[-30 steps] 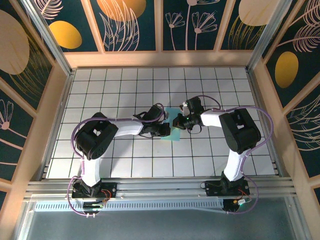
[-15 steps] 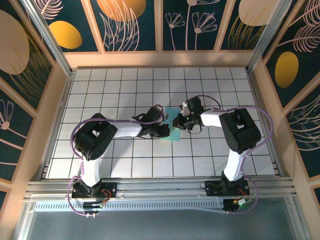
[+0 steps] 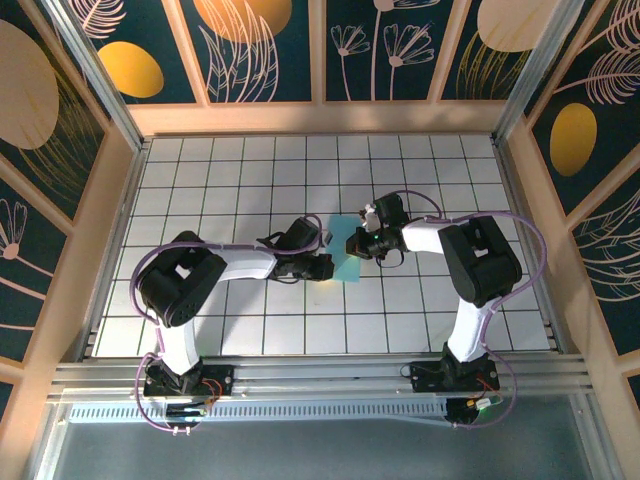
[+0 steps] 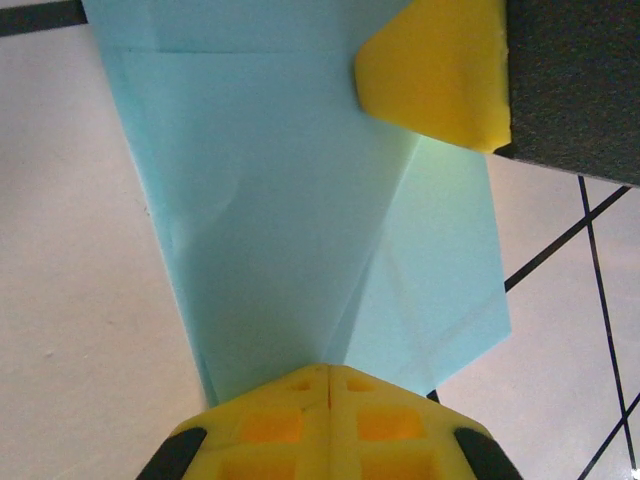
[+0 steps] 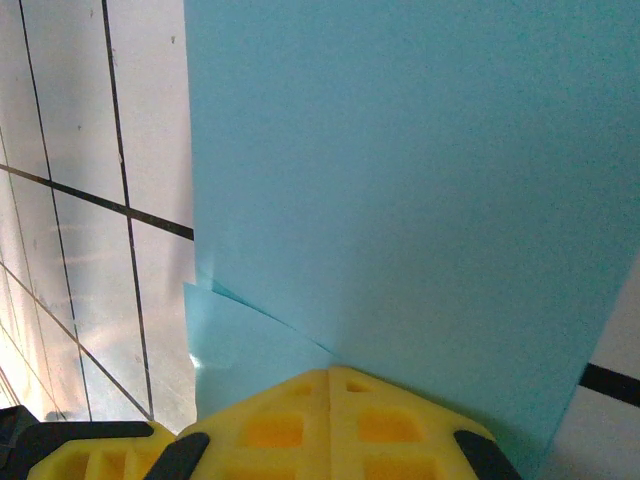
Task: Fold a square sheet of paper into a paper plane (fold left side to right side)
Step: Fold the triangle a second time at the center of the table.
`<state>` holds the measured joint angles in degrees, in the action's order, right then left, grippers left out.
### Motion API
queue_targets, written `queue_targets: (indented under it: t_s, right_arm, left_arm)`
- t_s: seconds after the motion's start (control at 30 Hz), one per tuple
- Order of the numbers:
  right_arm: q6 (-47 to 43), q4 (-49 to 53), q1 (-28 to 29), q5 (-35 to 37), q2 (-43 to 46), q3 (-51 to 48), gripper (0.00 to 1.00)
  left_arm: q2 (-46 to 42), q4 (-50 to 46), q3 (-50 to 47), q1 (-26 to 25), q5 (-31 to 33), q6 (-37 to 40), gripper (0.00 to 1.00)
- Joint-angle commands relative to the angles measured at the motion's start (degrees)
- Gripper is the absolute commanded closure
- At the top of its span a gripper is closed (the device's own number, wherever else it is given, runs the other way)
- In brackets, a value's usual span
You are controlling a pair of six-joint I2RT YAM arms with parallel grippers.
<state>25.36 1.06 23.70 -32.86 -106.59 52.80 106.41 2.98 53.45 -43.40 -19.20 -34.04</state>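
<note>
Left pincer [image 4: 328, 378] and right pincer [image 5: 330, 380] both closed, tips on the creased blue paper [image 4: 270, 210]

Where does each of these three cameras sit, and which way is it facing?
Top external: fixed above and behind the robot, looking down on the white grid table; the left gripper and right gripper meet at the light-blue paper.
Left wrist: rides the left wrist, looking past its own shut yellow fingers at the creased paper.
Right wrist: rides the right wrist, looking past its shut fingers at the paper.
Shared: all three see the paper.
</note>
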Motion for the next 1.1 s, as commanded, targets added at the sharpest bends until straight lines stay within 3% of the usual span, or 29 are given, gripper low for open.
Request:
queue_targets:
  t_s: [0.0,0.67,0.73,0.83,0.9,1.07]
  right_arm:
    - [-1.73,6.06,-1.53,6.06,-2.66,-0.42,1.00]
    - [-1.55,5.93,-1.39,2.71,-0.93,2.35,1.00]
    - [-1.38,5.72,-1.47,1.74,0.47,3.33,1.00]
    - [-1.02,4.58,-1.44,0.93,3.21,4.51,0.99]
    - [-0.93,3.58,-1.55,1.34,5.28,4.93,0.90]
    - [-0.94,-0.02,-2.40,4.67,9.87,3.97,0.67]
  left_arm:
    - [-0.84,-6.16,-2.79,0.32,0.39,1.01,0.96]
    - [-7.62,-3.29,-8.47,0.48,2.47,-2.69,0.97]
    - [-10.31,-3.00,-8.58,1.25,2.90,-3.47,0.94]
    - [-13.67,0.11,-9.52,4.41,1.18,-5.81,0.82]
    - [-14.65,3.33,-9.95,6.93,-0.98,-7.07,0.73]
    - [-10.63,7.08,-6.33,9.20,-4.77,-7.18,0.63]
